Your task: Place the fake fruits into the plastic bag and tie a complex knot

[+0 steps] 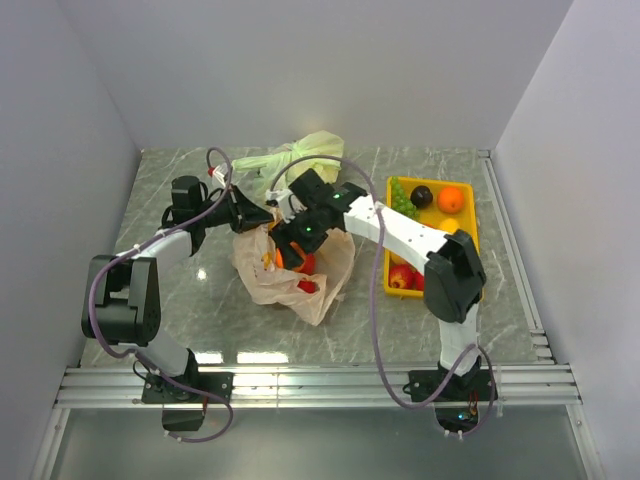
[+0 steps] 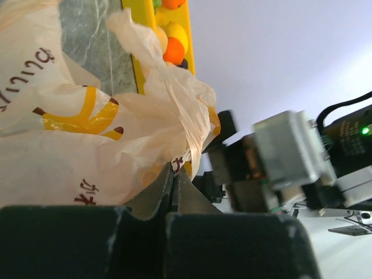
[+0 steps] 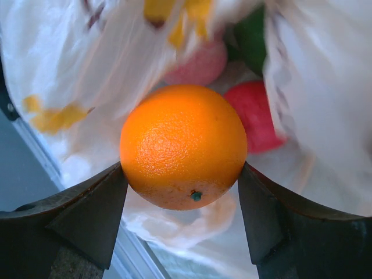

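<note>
The peach-orange plastic bag (image 1: 300, 285) lies open in the middle of the table. My left gripper (image 1: 262, 215) is shut on the bag's rim (image 2: 183, 160) and holds it up. My right gripper (image 1: 297, 250) is over the bag's mouth, opening around an orange (image 3: 183, 145). Below it, inside the bag, lie a red fruit (image 3: 253, 113), a pink fruit (image 3: 200, 64) and a green piece (image 3: 253, 35). A red piece (image 1: 308, 286) shows through the bag in the top view. More fake fruits sit in the yellow tray (image 1: 469, 238): an orange (image 1: 451, 199), a dark piece (image 1: 421, 195), green grapes (image 1: 401, 196), a red apple (image 1: 402, 277).
A pale yellow-green knotted bag (image 1: 300, 155) lies at the back of the table. The tray stands right of the bag, under the right arm's forearm. White walls close in the table on three sides.
</note>
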`<action>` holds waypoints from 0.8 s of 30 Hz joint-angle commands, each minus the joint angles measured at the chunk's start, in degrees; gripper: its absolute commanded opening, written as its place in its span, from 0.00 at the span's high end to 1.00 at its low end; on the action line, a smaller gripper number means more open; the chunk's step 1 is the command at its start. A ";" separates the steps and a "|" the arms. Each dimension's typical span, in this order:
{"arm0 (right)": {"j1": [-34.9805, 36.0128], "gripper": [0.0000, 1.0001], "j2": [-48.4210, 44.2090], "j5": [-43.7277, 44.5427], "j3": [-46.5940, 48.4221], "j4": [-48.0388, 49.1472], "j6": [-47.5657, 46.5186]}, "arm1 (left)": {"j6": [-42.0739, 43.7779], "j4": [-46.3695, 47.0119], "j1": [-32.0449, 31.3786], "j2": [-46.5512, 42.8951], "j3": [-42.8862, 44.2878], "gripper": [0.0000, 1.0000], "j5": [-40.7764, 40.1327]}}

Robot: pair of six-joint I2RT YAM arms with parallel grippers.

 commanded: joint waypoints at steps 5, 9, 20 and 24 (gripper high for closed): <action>-0.58 0.02 -1.62 2.18 5.12 4.02 3.68 | -2.86 5.55 0.74 0.14 -1.13 1.00 1.91; -5.50 0.01 -8.37 -1.77 1.17 2.90 2.46 | -2.42 5.19 0.91 0.05 -1.13 0.99 1.56; -35.36 0.02 -25.27 -8.82 -11.49 -19.84 -20.80 | 2.06 0.01 1.00 -0.65 -0.43 0.99 0.33; -48.55 0.07 -27.64 -1.20 -15.52 -26.73 -28.56 | 3.64 -1.66 0.91 -1.18 -0.34 0.99 0.07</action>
